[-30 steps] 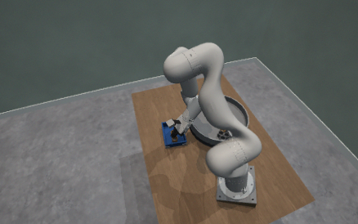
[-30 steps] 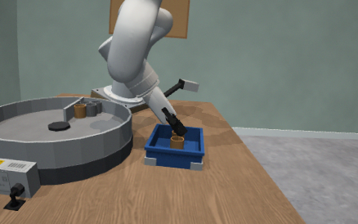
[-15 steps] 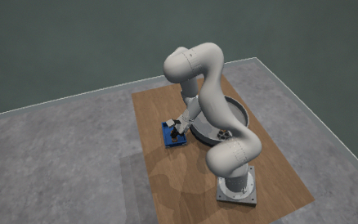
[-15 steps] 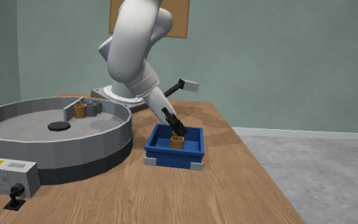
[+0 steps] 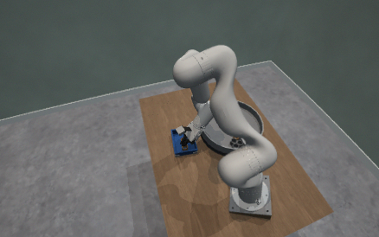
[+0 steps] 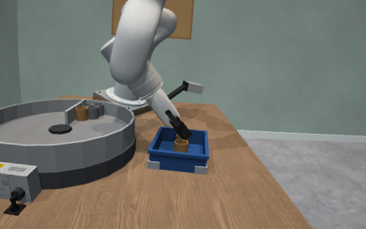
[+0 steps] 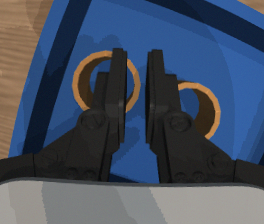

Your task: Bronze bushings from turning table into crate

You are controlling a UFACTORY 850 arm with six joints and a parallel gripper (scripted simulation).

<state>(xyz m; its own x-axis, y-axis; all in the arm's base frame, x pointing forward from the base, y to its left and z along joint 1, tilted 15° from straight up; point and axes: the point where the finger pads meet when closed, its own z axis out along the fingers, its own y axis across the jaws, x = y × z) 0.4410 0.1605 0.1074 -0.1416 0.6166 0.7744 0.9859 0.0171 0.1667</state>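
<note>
Hanging low over the blue crate [image 6: 176,160], the gripper [image 7: 136,63] has its fingers slightly parted with bare crate floor between them, pinching nothing. Two bronze bushings [image 7: 90,83] stand on the crate floor, one beside each finger. Farther back, on the turning table [image 6: 59,146], another bronze bushing [image 6: 81,113] sits beside the steel bushings [image 6: 94,111] against a divider.

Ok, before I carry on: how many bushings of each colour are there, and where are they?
Bronze bushings in the crate: 2
Bronze bushings on the turning table: 1
Steel bushings on the turning table: 2 as far as I can make out
Total: 5
</note>
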